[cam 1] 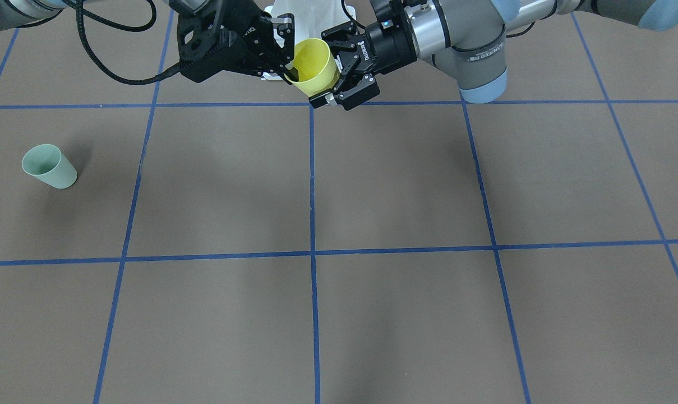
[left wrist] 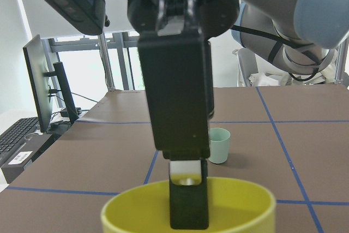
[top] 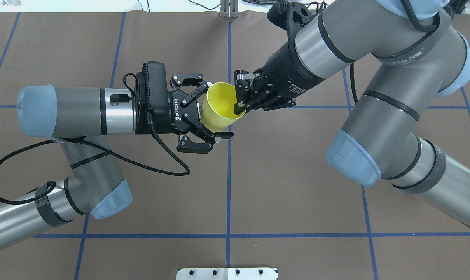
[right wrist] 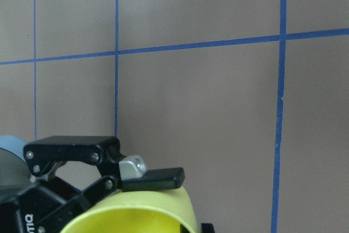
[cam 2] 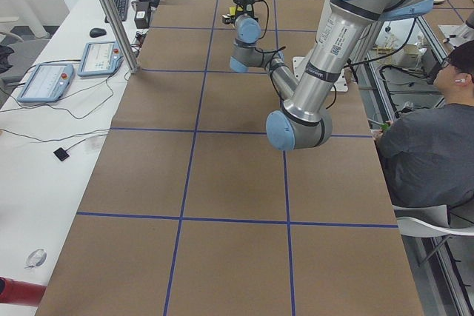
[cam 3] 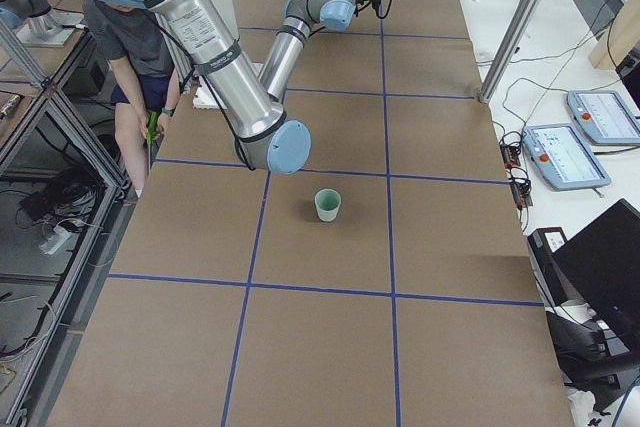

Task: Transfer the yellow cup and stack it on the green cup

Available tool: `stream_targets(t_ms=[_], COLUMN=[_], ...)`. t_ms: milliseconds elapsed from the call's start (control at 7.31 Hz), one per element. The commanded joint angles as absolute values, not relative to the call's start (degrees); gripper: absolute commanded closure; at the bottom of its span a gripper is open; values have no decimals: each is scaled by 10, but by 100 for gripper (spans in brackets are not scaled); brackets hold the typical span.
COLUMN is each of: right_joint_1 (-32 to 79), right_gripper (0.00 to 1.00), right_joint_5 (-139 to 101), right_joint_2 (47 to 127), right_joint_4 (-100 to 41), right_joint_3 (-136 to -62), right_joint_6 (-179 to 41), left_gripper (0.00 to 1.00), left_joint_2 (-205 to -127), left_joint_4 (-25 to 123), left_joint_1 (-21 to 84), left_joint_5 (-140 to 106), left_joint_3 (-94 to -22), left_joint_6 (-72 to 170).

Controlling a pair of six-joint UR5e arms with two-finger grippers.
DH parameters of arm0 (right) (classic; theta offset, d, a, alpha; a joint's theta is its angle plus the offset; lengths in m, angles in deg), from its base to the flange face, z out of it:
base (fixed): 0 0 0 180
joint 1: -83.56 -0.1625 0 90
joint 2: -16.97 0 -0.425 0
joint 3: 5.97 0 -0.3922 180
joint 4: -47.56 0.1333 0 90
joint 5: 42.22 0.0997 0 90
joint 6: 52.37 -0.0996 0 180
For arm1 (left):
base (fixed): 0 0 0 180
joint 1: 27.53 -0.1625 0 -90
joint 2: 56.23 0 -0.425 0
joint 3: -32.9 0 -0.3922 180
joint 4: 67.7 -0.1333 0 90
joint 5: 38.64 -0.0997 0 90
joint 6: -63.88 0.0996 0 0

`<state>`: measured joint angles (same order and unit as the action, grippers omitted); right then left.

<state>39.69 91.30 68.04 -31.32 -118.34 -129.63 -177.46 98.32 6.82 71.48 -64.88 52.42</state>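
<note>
Two grippers on yellow cup [top: 218, 107], held mid-air above table: handover step. Left gripper [top: 208, 109] fingers straddle cup body; right gripper [top: 240, 97] pinches rim wall, one finger inside. Cup axis tilted, mouth up toward right arm. Green cup [cam 1: 49, 166] upright, well apart. Next likely: left lets go, right carries.

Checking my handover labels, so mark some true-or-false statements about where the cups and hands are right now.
1. The yellow cup is up off the table, between the fingers of the left hand. True.
2. The green cup lies on its side. False: it stands upright, mouth up.
3. The right hand has one finger inside the yellow cup. True.
4. The yellow cup is already stacked in the green cup. False: they are far apart.
</note>
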Motion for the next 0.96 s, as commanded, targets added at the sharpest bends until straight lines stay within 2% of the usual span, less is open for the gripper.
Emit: stream_targets(t_ms=[0, 547, 820], right_joint_1=[395, 342, 312], right_gripper=[100, 100, 100], right_joint_5=[914, 910, 907], right_joint_2=[686, 709, 747], right_joint_4=[-314, -351, -352], right_joint_3=[-1186, -1184, -1181], right_joint_6=[-1296, -1293, -1266], left_gripper=[0, 0, 0], left_joint_2=[-1771, -1769, -1762], left_joint_4=[983, 975, 973], left_joint_1=[68, 70, 73], left_joint_5=[709, 679, 640], left_joint_3=[-648, -648, -635], left_joint_6=[525, 525, 528])
